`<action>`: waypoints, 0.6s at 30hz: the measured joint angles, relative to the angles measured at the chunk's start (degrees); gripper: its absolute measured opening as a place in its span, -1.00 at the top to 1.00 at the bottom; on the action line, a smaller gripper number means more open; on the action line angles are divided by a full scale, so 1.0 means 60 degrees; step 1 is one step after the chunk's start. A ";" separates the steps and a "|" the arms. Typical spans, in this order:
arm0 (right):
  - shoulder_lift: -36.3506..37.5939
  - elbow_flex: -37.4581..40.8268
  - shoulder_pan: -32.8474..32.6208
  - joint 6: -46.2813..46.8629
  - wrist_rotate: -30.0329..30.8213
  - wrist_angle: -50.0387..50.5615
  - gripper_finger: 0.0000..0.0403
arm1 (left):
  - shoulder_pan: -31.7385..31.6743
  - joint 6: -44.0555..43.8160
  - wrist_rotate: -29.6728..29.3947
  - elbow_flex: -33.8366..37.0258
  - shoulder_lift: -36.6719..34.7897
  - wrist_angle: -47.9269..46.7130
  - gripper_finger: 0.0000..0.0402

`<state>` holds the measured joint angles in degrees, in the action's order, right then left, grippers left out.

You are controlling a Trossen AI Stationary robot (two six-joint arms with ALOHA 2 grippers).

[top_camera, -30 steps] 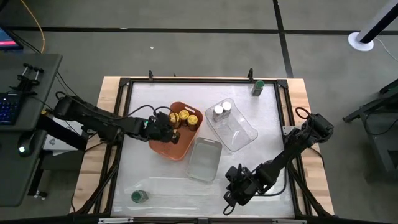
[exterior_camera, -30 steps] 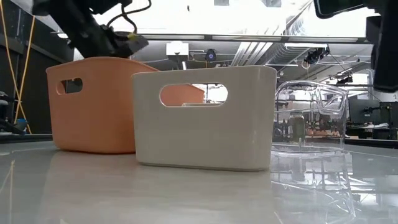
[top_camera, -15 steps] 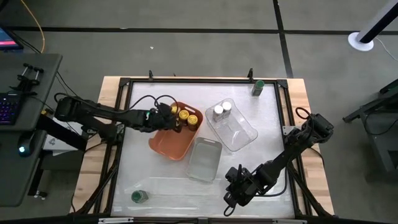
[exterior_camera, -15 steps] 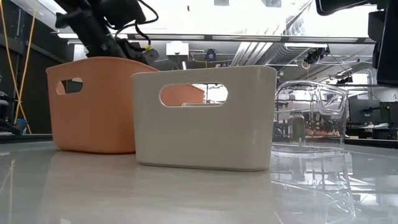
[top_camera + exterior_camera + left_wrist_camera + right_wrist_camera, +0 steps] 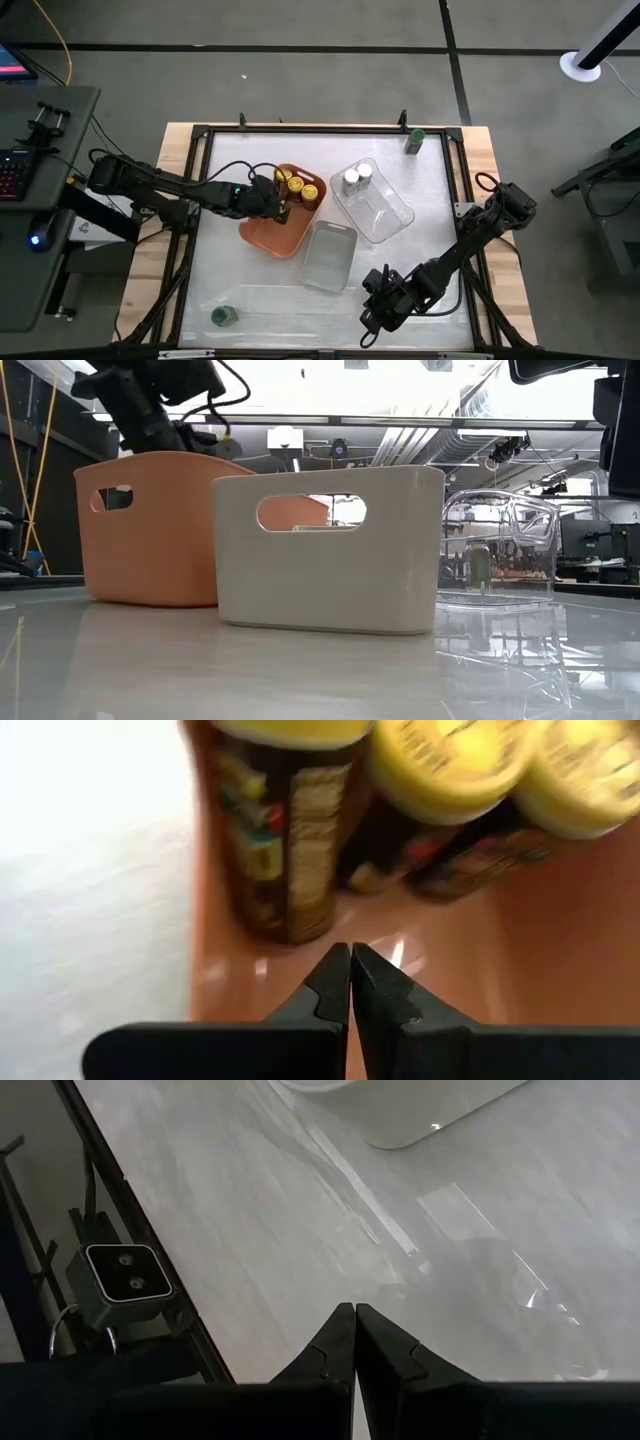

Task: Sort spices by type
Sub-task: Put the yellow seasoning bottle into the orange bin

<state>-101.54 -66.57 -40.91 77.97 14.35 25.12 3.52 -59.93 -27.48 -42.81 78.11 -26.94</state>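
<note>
Three yellow-lidded spice jars (image 5: pixel 297 186) stand upright in the far end of the orange tray (image 5: pixel 268 235). They also show in the left wrist view (image 5: pixel 285 830). My left gripper (image 5: pixel 281 207) is shut and empty inside that tray, just short of the jars (image 5: pixel 350 952). Two silver-lidded jars (image 5: pixel 357 176) stand in the clear tray (image 5: pixel 385 215). One green-lidded jar (image 5: pixel 414 140) stands at the table's far right corner, and another (image 5: pixel 222 316) stands near the front left. My right gripper (image 5: pixel 371 317) is shut and empty over the bare table near the front edge.
A grey-white tray (image 5: pixel 328 256) stands between the orange tray and my right gripper. In the low view it (image 5: pixel 330 550) stands in front of the orange tray (image 5: pixel 150 530) and the clear tray (image 5: pixel 500 550). A black frame rims the table (image 5: pixel 200 200).
My left gripper has gone a little toward the table's far edge over the orange tray, then back toward the near edge and down into the tray beside the yellow-lidded jars.
</note>
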 joint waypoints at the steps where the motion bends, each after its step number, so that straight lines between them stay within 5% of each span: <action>1: 0.0000 0.0000 0.0000 0.0000 0.0000 0.0003 1.00 | 0.0001 -0.0043 -0.0002 0.0000 0.0000 -0.0210 1.00; 18: 0.0000 0.0000 0.0007 -0.0069 0.0004 0.0051 1.00 | -0.0240 -0.1377 0.0081 -0.0004 0.1491 0.0029 1.00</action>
<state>-101.54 -66.57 -40.86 77.56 14.37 25.43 2.09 -68.19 -26.99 -42.83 87.05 -26.76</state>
